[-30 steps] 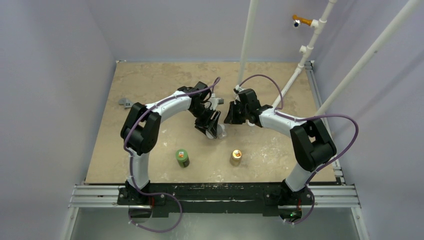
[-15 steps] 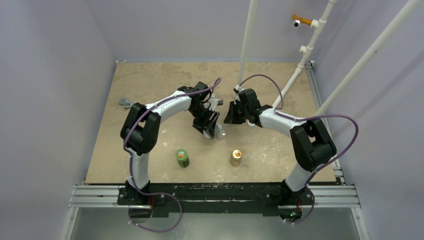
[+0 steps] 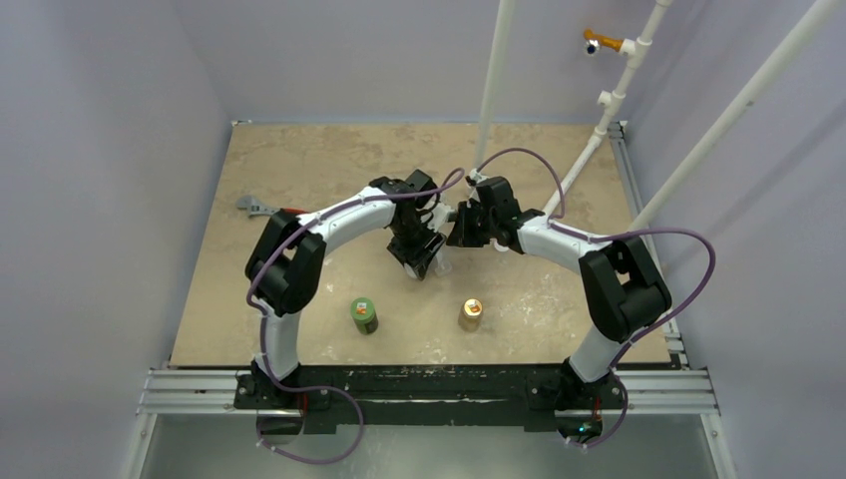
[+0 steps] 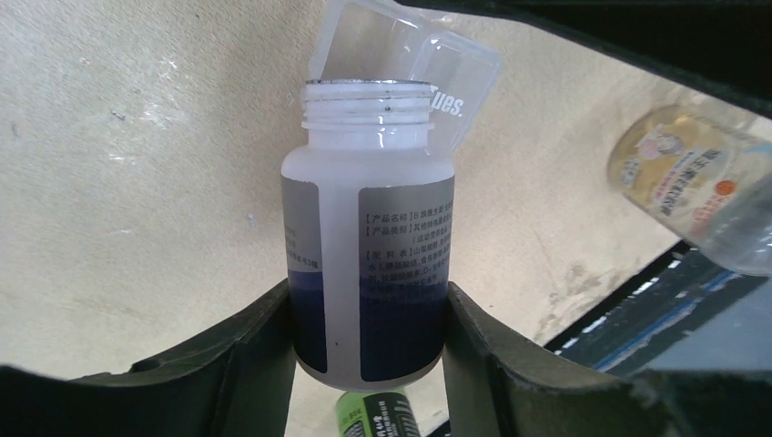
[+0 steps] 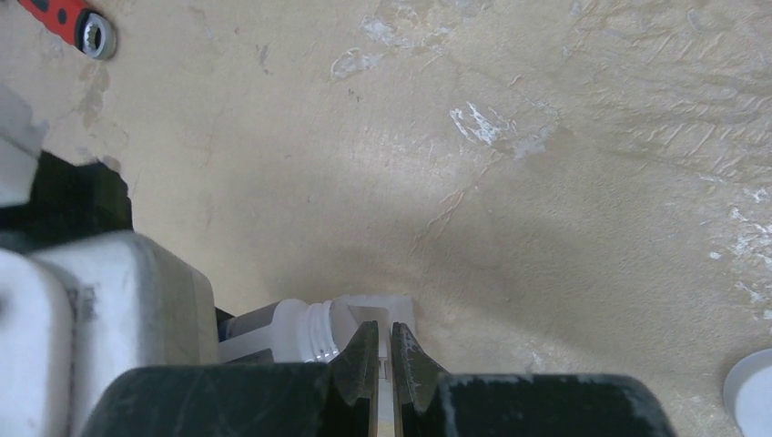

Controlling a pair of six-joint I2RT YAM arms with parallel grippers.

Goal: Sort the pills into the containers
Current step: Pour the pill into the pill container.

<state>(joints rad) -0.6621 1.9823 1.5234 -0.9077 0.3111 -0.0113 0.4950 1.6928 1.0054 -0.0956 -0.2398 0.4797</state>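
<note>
My left gripper [image 4: 367,305] is shut on an uncapped white bottle [image 4: 369,218] with a grey and dark blue label. The bottle's open mouth lies against the container, a small transparent plastic case [image 4: 414,64]. In the right wrist view, the right gripper [image 5: 382,339] is shut on a thin wall of that case [image 5: 387,308], with the bottle's threaded neck [image 5: 309,332] right beside it. From above, both grippers [image 3: 421,257] [image 3: 462,226] meet at mid-table. No pills show in any view.
A green bottle [image 3: 363,314] and a tan-orange bottle [image 3: 470,313] stand near the front edge. A grey wrench with a red handle [image 3: 254,207] lies at the left. A white cap [image 5: 751,382] rests on the table to the right of my right gripper.
My left arm has swung right with the bottle, bringing its mouth up to the case held by the right gripper. The right arm has stayed put.
</note>
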